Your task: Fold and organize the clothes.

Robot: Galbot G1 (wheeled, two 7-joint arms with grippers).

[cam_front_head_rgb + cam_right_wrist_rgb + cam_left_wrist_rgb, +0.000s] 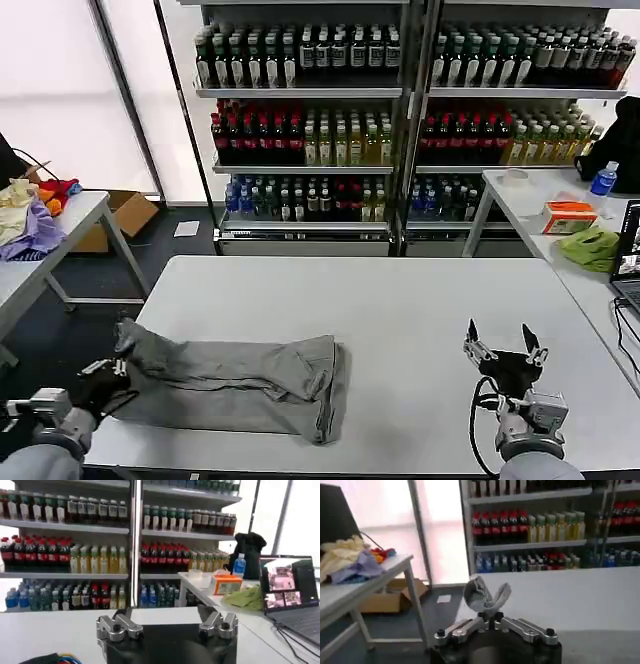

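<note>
Left pincer (pixel 105 372), closed on the shirt (pixel 240 385) corner at the near-left surface (pixel 400 300) edge; shirt's long axis runs rightward toward the right pincer (pixel 505 348), open, hovering well apart

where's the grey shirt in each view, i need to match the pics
Head view: the grey shirt lies folded on the white table's near left, the left gripper at its left end.
Left wrist view: a pinched fold rises above the gripper.
Right wrist view: not there.
Shared landmark: the bottle shelves.
</note>
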